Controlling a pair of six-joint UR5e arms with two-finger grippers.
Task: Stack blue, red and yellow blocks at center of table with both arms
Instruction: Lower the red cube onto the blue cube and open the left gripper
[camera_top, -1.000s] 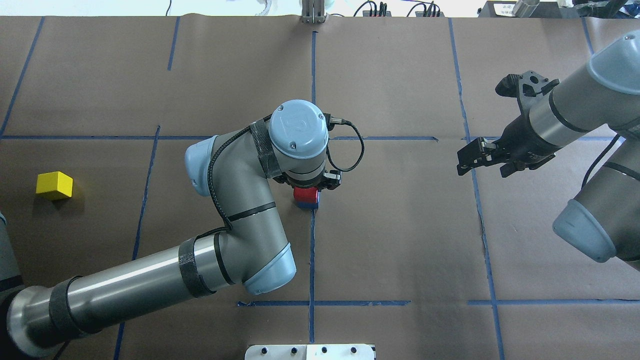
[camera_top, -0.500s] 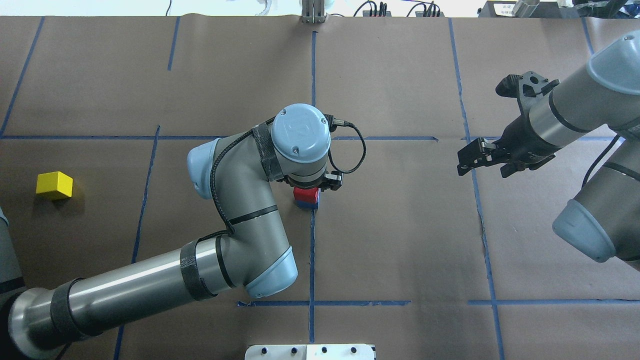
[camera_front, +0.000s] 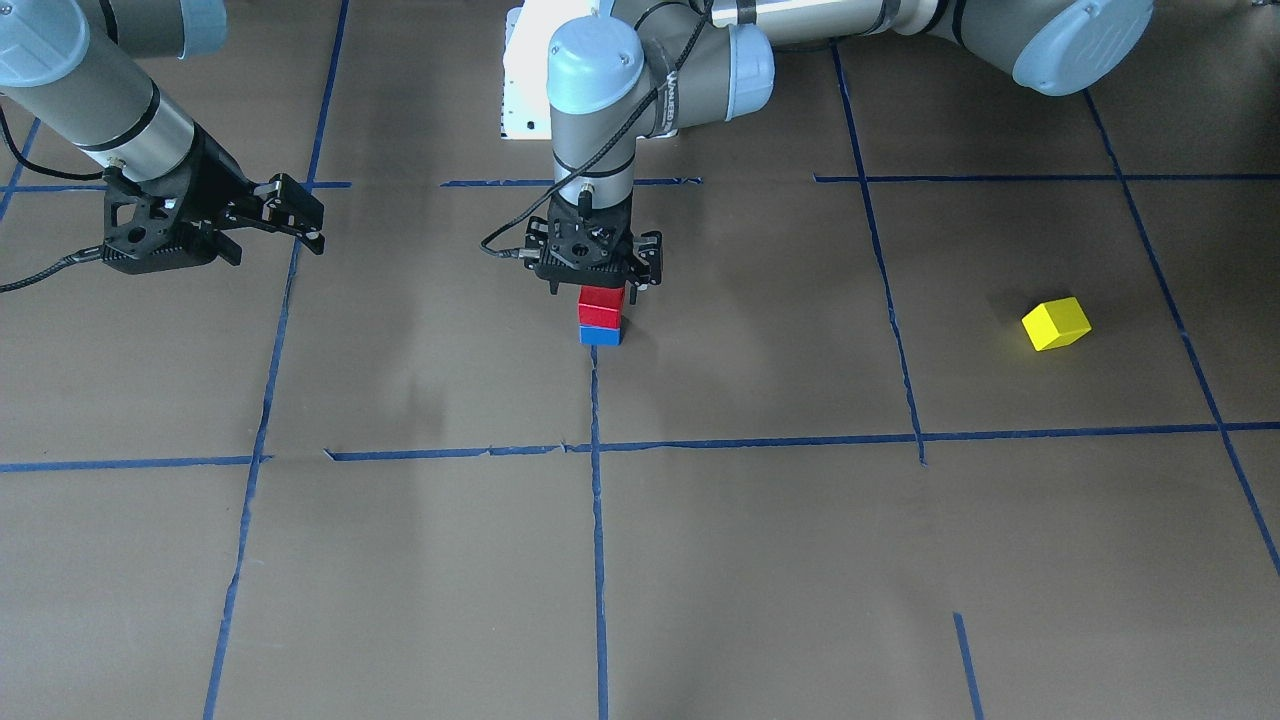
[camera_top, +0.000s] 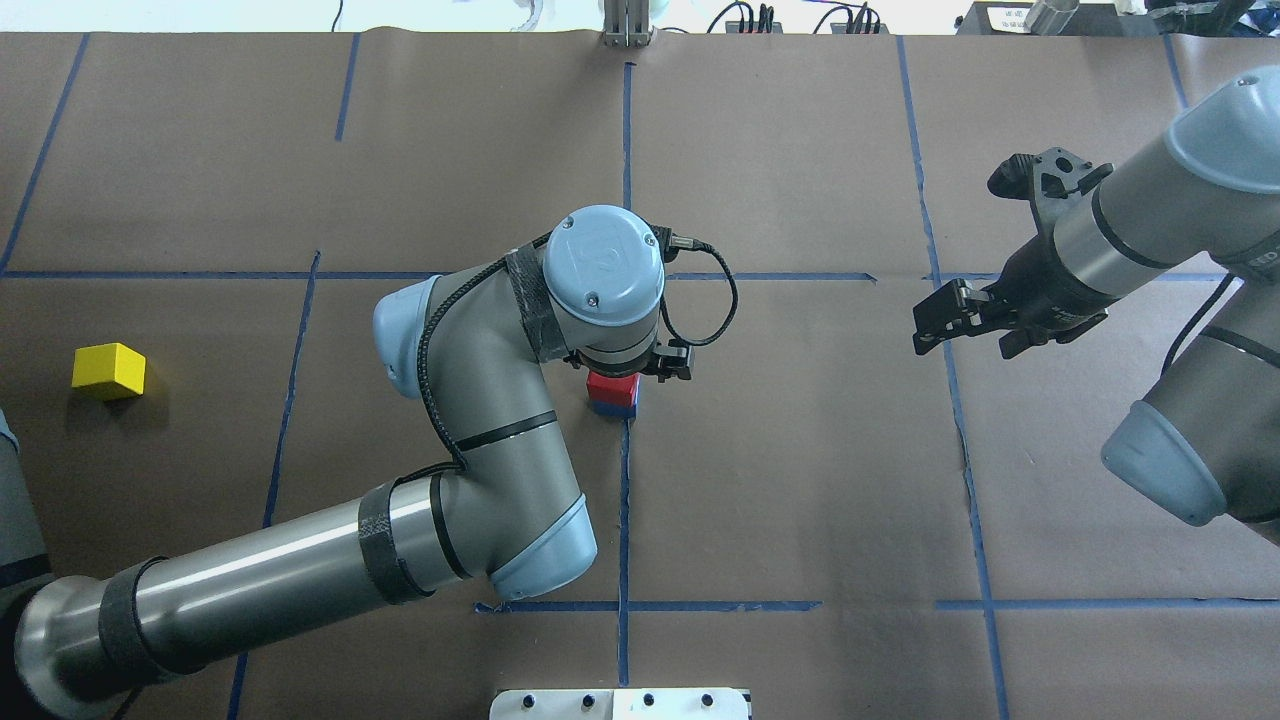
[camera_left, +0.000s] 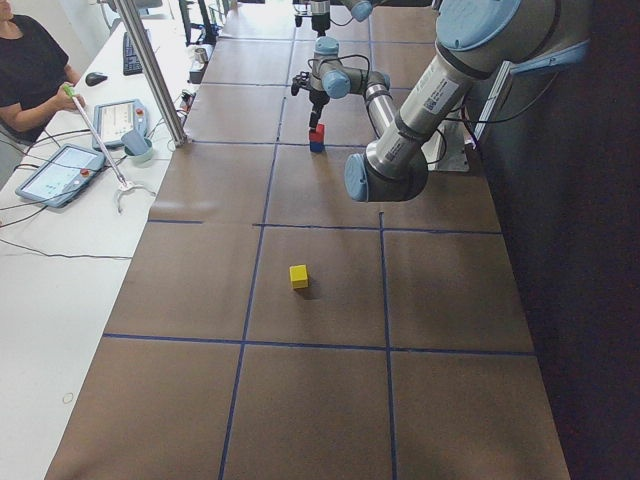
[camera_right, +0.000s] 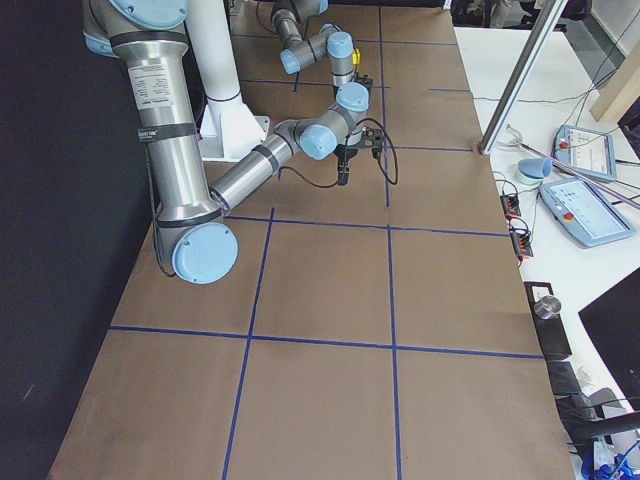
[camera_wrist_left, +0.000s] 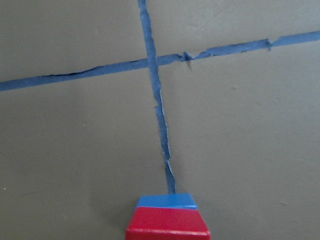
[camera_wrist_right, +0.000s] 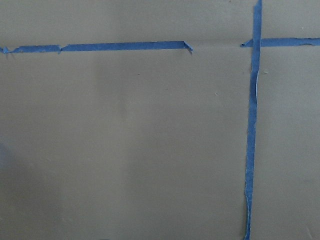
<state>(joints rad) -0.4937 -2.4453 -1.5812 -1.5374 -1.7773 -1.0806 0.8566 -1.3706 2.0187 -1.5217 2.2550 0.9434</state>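
A red block (camera_front: 601, 303) sits on a blue block (camera_front: 600, 336) at the table's centre, beside the blue tape line. The stack also shows in the overhead view, red block (camera_top: 612, 384) on the blue block (camera_top: 612, 408), and at the bottom of the left wrist view (camera_wrist_left: 167, 223). My left gripper (camera_front: 597, 287) points straight down over the red block, its fingers spread wider than the block, open. A yellow block (camera_top: 108, 370) lies alone far out on my left side. My right gripper (camera_top: 930, 322) is open and empty, hanging above the table on my right.
Blue tape lines divide the brown paper table cover (camera_top: 800, 480) into squares. A white base plate (camera_top: 620, 704) sits at the robot's edge. In the exterior left view an operator (camera_left: 35, 60) and tablets are at a side bench, with a metal post (camera_left: 150, 70).
My left wrist has risen slightly over the stack. The red block stays on the blue one. The right arm has barely moved.
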